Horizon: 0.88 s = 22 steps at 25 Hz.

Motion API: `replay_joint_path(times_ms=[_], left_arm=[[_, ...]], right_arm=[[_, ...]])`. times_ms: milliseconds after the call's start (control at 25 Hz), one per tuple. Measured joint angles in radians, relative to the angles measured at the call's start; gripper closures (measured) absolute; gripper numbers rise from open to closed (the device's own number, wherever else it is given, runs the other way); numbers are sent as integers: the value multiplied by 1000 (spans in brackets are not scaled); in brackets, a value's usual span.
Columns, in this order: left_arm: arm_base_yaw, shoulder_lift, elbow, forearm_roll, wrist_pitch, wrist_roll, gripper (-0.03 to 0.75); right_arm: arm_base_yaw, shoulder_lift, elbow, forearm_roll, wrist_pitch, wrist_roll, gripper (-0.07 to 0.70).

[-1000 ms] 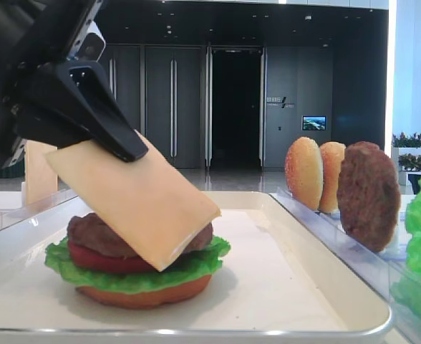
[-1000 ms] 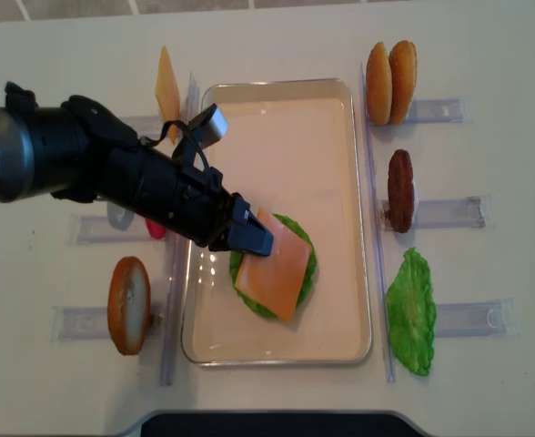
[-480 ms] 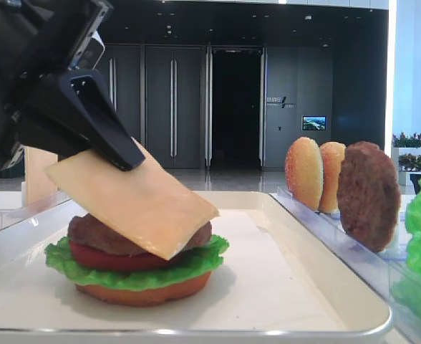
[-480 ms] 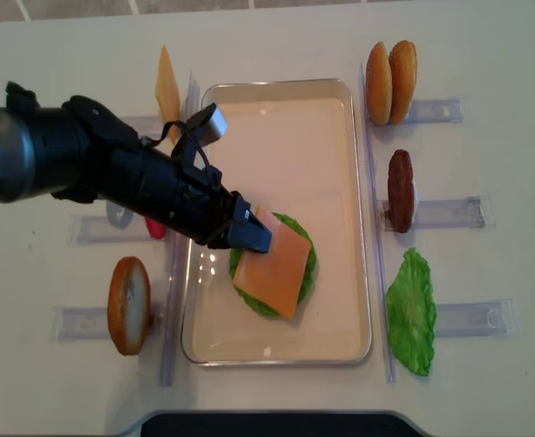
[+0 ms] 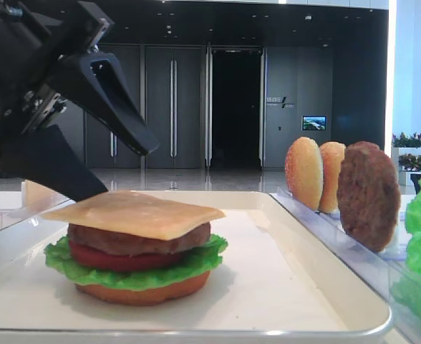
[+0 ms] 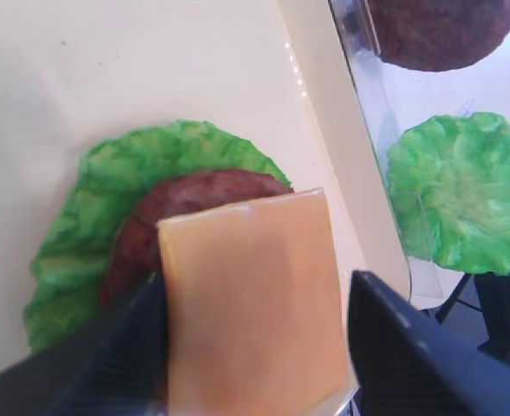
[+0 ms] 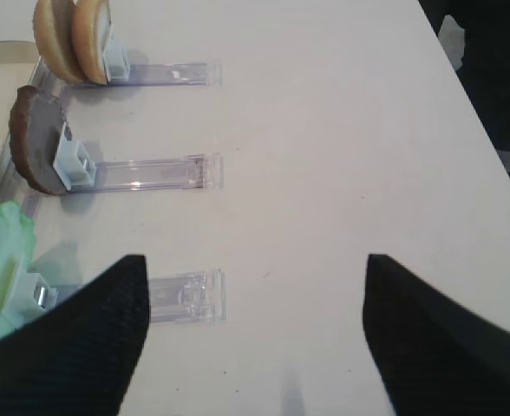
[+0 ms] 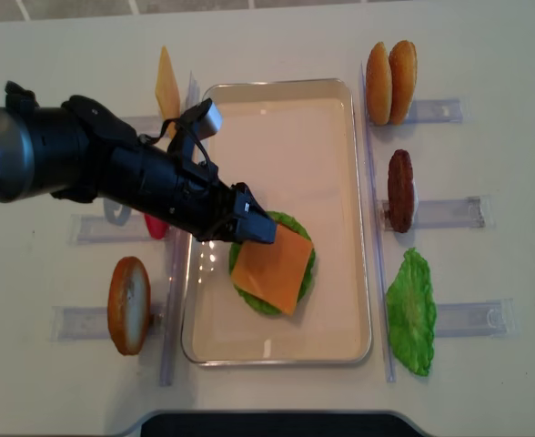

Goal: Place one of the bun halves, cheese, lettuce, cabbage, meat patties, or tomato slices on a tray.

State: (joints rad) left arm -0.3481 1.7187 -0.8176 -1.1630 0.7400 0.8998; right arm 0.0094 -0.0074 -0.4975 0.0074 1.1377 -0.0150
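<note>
Cheese, a thin pale yellow-orange square slice (image 5: 135,213), lies flat on top of a stack at the near end of the large cream-white rectangular tray (image 8: 336,339): a rough brown meat patty (image 5: 142,241), a red tomato slice (image 5: 99,259), a bright green ruffled lettuce leaf (image 5: 146,272) and a golden-tan bun half (image 5: 142,292) under it. The black left gripper (image 5: 117,172) stands over the slice's left edge with its fingers (image 5: 114,104) apart, one above and one below the edge, no longer pinching it. In the right wrist view the right gripper (image 7: 255,338) hovers above the white desk (image 7: 324,130) with its fingers spread wide and nothing between them. To the right of the tray, clear plastic holder rails (image 8: 440,212) carry two more bun halves (image 8: 390,82), another patty (image 8: 399,189) and a second lettuce leaf (image 8: 411,312). On the left stand one bun half (image 8: 128,305) and a spare cheese slice (image 8: 166,88).
</note>
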Motion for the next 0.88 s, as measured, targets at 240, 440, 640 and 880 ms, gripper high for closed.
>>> replay_joint_path(times_ms=[240, 440, 640, 880], left_arm=[[0, 1, -4, 70, -69, -10, 38], [16, -2, -81, 261, -75, -159, 24], [30, -29, -213, 477, -49, -317, 24], [81, -50, -389, 670, 79, -467, 24]], right_arm=[[0, 0, 0, 0, 0, 0, 111], [0, 0, 0, 4, 0, 0, 111], [0, 0, 0, 4, 0, 0, 111], [0, 0, 0, 4, 0, 0, 111]])
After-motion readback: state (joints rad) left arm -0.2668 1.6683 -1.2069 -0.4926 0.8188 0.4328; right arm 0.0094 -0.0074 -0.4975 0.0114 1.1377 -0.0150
